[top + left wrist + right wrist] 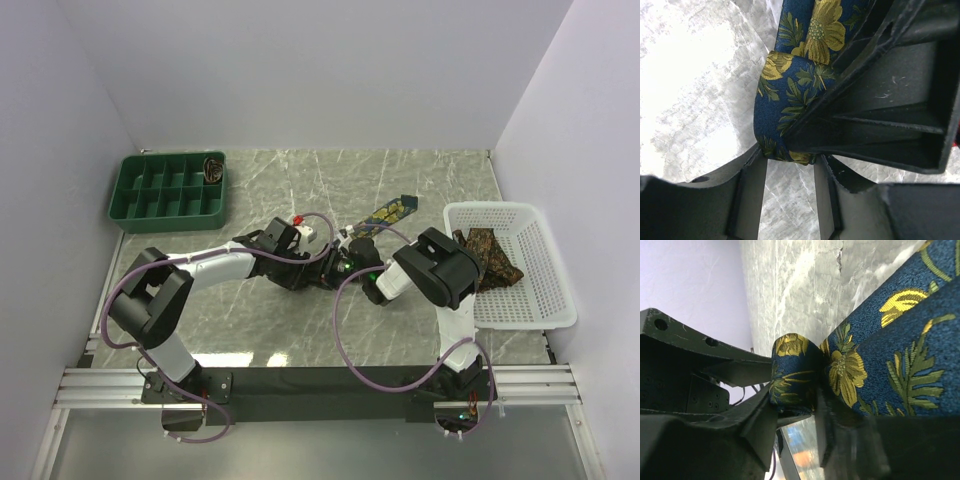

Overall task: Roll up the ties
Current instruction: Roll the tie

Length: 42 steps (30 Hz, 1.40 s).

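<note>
Navy tie (388, 211) mid-roll at the centre of the table (260, 325), between both arms. Its near end is wound into a tight coil of a few turns. The rest lies flat, running away toward the far right, so you should judge this tie barely begun.

Your right gripper (796, 409) is opening around the coil, one finger on each side. Your left gripper (789, 161) has its jaws a narrow gap apart, tips bracketing the coil's end; whether they press it cannot be told from the wrist view.

A rolled bundle (213, 168) sits in the far right compartment of the green tray (130, 192); count it as one tie finished. Brown ties (488, 255) lie loose in the white basket (548, 292), not yet rolled.
</note>
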### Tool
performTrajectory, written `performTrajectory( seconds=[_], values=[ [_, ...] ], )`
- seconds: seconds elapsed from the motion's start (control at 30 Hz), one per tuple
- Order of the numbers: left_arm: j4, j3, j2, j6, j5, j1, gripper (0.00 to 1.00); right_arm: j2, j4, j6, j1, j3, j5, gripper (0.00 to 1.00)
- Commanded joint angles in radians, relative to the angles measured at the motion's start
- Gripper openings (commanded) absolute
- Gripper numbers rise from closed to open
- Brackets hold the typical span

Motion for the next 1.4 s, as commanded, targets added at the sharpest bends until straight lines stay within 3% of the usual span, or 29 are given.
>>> performTrajectory(
  seconds=[0.0, 0.13, 0.27, 0.93, 1.23, 1.37],
  values=[
    [0.037, 0.002, 0.001, -0.005, 0.003, 0.001, 0.41, -0.014, -0.124, -0.030, 0.010, -0.045, 0.022, 0.41],
    [0.030, 0.002, 0.004, -0.001, 0.005, 0.001, 0.41, -0.044, -0.140, -0.044, 0.007, -0.049, 0.042, 0.51],
    [0.027, 0.000, 0.004, 0.004, 0.011, 0.001, 0.41, -0.079, -0.188, -0.073, -0.002, -0.045, 0.073, 0.54],
    [0.003, 0.017, 0.020, 0.024, 0.022, -0.007, 0.42, -0.205, -0.411, -0.233, -0.048, 0.072, 0.124, 0.56],
    [-0.008, 0.022, 0.026, 0.031, 0.020, -0.014, 0.42, -0.207, -0.417, -0.224, -0.068, 0.104, 0.113, 0.55],
    [-0.012, 0.025, 0.027, 0.033, 0.020, -0.017, 0.42, -0.204, -0.419, -0.221, -0.068, 0.118, 0.107, 0.51]
  ],
)
